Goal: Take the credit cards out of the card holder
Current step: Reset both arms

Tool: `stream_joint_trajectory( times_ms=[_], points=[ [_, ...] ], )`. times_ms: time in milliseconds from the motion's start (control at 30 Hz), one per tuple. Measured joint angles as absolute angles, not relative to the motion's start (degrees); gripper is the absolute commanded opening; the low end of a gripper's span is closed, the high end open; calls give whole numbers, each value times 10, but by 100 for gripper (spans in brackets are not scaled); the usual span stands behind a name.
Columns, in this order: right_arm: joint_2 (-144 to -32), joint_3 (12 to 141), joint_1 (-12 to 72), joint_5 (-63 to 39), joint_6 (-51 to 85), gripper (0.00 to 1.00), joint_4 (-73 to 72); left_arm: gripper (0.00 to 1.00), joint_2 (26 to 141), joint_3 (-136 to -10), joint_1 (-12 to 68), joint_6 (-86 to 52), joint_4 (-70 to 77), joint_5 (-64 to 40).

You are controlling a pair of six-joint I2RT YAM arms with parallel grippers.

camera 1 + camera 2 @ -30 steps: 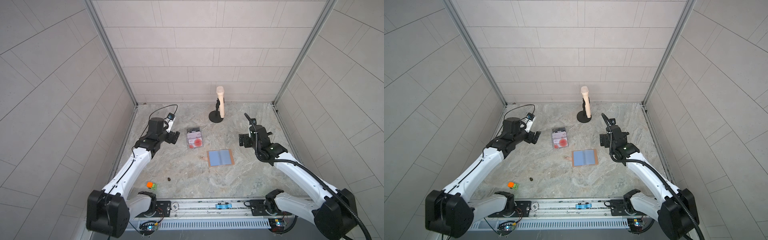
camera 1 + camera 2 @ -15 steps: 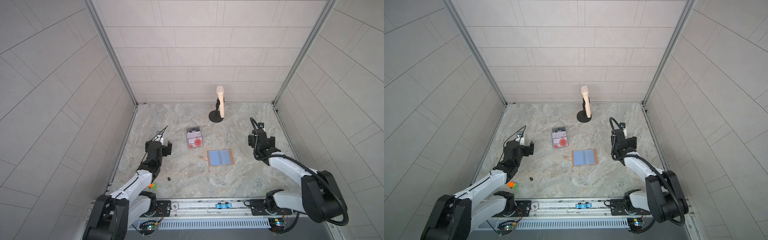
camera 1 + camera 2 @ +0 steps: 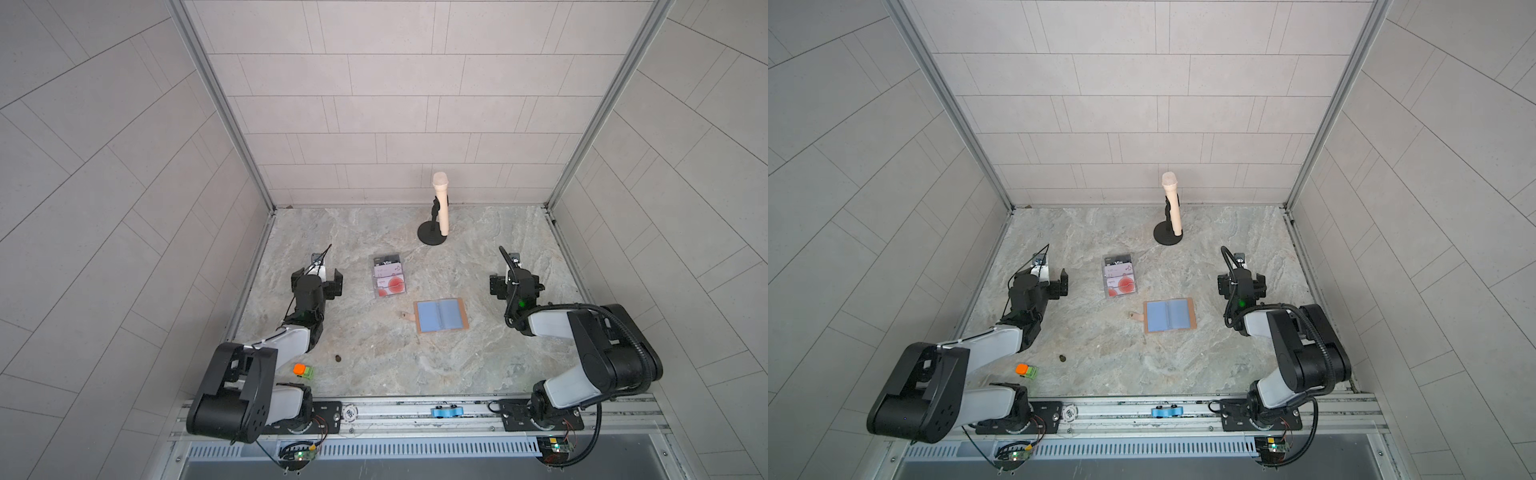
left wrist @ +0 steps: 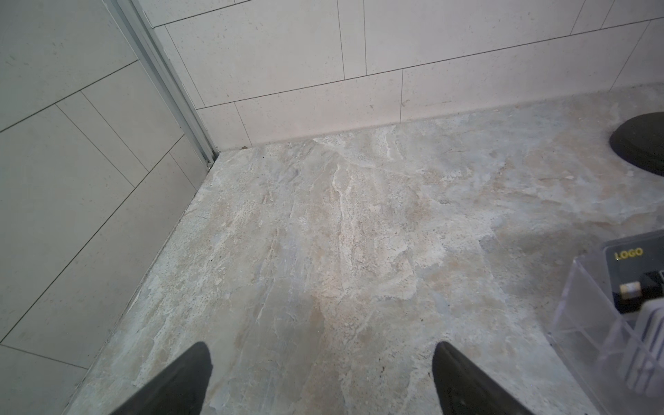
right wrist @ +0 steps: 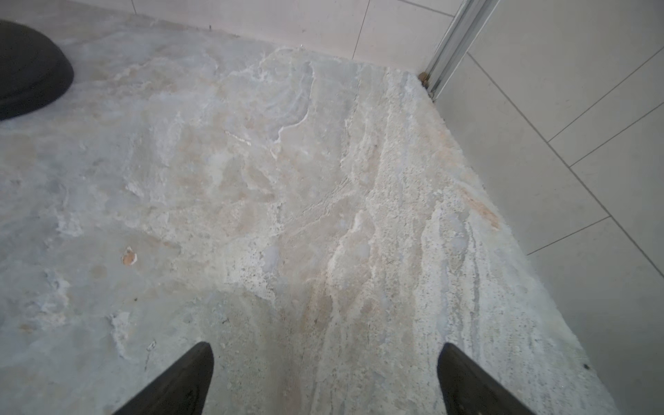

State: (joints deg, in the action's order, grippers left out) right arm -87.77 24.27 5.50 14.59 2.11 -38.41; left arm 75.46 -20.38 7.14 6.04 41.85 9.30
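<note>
The card holder [image 3: 440,316] [image 3: 1169,314] lies open and flat mid-table, tan-pink edges around blue-grey sleeves, with its snap tab [image 3: 407,316] to the left. I see no card in the sleeves. The credit cards [image 3: 388,274] [image 3: 1119,275] sit overlapped in a clear plastic box behind and left of it: dark grey "Vip", pale pink, and white with red circles. My left gripper [image 3: 318,277] [image 3: 1040,278] [image 4: 321,359] is open over bare table, left of the box. To the holder's right my right gripper [image 3: 515,283] [image 3: 1241,281] [image 5: 323,359] is open and empty.
A beige microphone [image 3: 441,203] stands on a black round base [image 3: 432,239] [image 4: 639,143] [image 5: 28,64] at the back. An orange-green block [image 3: 303,370] and a small dark speck [image 3: 338,358] lie front left. The clear box [image 4: 589,323] edges into the left wrist view. Tiled walls close three sides.
Both arms have pulled back from raised, stretched-out poses and folded down low toward the front. Both grippers stayed open. The card holder and the box of cards have not moved.
</note>
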Motion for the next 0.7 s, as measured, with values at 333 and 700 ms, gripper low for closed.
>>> stream_joint_trajectory(
  times_ms=[333,700],
  points=[
    [-877,253,37,96,24,99,-394,100,847,-199,56,33,521,69],
    [-877,253,37,91,24,100,-394,100,847,-203,45,19,523,63]
  ],
)
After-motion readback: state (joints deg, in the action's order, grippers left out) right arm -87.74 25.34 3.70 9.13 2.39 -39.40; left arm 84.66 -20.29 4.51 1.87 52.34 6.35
